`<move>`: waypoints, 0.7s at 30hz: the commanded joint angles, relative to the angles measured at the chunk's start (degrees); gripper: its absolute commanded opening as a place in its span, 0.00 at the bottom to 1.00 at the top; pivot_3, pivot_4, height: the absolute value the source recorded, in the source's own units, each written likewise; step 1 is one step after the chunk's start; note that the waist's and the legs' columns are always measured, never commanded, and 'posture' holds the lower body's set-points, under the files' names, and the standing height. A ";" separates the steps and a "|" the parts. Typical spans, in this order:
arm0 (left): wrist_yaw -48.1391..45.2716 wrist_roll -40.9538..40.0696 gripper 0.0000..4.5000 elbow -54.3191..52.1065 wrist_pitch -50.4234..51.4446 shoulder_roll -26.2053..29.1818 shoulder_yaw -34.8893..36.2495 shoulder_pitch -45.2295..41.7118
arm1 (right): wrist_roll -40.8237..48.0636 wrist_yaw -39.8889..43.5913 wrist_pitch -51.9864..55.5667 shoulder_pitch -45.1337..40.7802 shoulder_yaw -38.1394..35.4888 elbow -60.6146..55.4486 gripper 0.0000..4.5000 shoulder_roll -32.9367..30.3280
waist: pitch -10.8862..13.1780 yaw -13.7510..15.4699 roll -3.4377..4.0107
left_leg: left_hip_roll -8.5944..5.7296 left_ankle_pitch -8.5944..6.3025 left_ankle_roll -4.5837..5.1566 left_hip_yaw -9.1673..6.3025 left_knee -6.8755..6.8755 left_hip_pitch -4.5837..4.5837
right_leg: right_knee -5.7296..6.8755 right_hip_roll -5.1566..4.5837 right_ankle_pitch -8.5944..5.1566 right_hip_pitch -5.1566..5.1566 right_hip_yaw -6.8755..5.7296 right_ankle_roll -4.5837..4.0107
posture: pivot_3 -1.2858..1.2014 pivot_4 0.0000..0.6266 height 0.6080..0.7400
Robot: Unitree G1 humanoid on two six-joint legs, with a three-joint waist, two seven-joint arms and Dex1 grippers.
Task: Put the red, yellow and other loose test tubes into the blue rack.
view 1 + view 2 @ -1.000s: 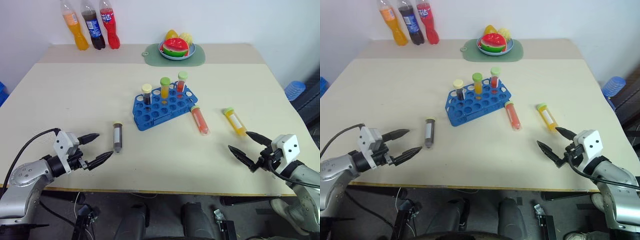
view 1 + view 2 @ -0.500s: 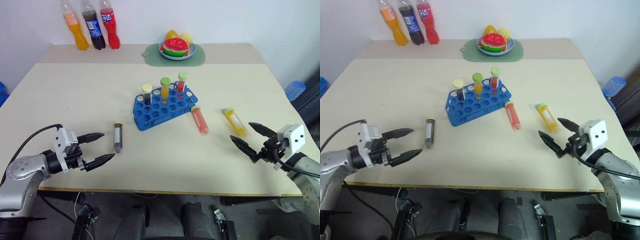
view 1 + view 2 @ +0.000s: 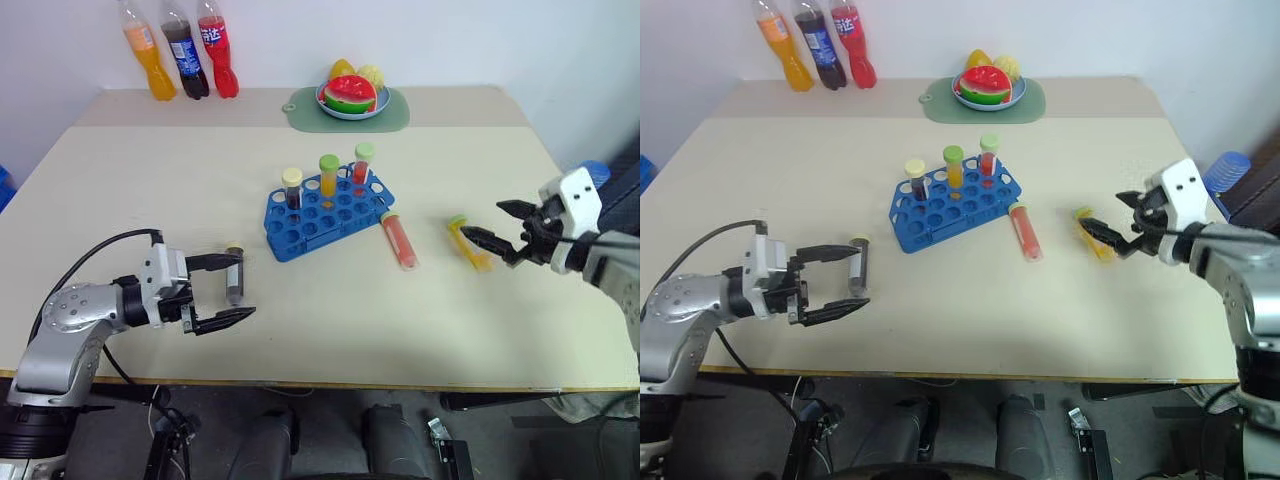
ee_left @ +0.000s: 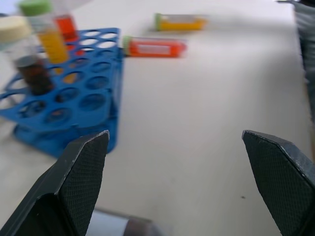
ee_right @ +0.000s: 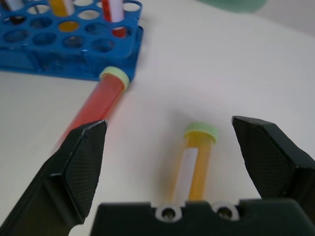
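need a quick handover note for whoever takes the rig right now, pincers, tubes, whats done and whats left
Left pincer: open, empty, by the dark tube lying left of the blue rack.
Right pincer: open, empty, over the yellow tube lying on the table.
Red tube lies just right of the rack.
Done: three tubes stand in the rack's back row.
Left: all three loose tubes. The yellow and the dark look nearest to a pincer.

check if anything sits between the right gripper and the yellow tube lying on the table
Nothing visible does. The right gripper is open, and the yellow tube lies flat on bare table straight ahead between its fingers. The red tube lies off to one side near the blue rack, outside that line.
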 commanded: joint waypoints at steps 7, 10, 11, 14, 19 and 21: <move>-0.82 0.32 1.00 -1.58 -1.03 -0.80 -2.11 -1.37 | 2.32 -2.61 25.88 -19.46 8.56 7.12 0.99 2.29 | 0.01 -0.05 0.01 | -0.01 0.00 0.00 -0.02 0.03 -0.25 | 0.03 -0.02 0.00 -0.27 0.00 0.00 | 0.52 0.24 1.00; -0.68 0.59 1.00 -1.56 -1.05 -1.07 -2.53 -1.50 | 2.04 -2.95 30.30 -23.77 11.50 9.92 0.99 4.87 | 0.01 -0.08 0.01 | -0.01 0.00 0.00 -0.01 0.03 -0.29 | 0.07 -0.01 0.00 -0.33 0.00 0.00 | 0.52 0.24 1.00; -0.58 0.63 1.00 -1.65 -0.91 -1.19 -2.71 -1.68 | 1.89 -2.96 31.22 -25.03 12.32 10.97 0.99 5.64 | 0.01 -0.07 0.01 | -0.01 0.00 0.00 -0.02 0.03 -0.30 | 0.07 -0.01 0.00 -0.34 0.00 0.00 | 0.52 0.24 1.00; -0.24 0.66 1.00 -2.06 -0.48 -1.52 -3.16 -1.89 | 1.45 -2.99 32.89 -28.61 14.67 13.99 0.99 7.94 | 0.01 -0.03 0.01 | -0.03 0.00 0.00 -0.01 0.05 -0.33 | 0.07 -0.02 0.01 -0.36 0.00 0.01 | 0.52 0.24 1.00; 1.31 0.50 1.00 -3.76 0.45 -1.97 -3.54 -1.31 | 0.33 -3.11 32.44 -31.58 17.63 17.35 0.99 11.45 | 0.01 0.00 0.01 | -0.03 0.01 0.00 -0.01 0.05 -0.36 | 0.09 -0.02 0.01 -0.41 0.00 0.01 | 0.52 0.24 1.00; 2.47 0.08 1.00 -5.16 1.18 -2.35 -3.50 -0.73 | 0.08 -3.25 32.00 -32.38 18.18 18.39 0.99 13.11 | 0.01 -0.02 0.01 | -0.04 0.00 0.00 -0.01 0.05 -0.36 | 0.09 -0.02 0.01 -0.41 0.00 0.01 | 0.52 0.24 1.00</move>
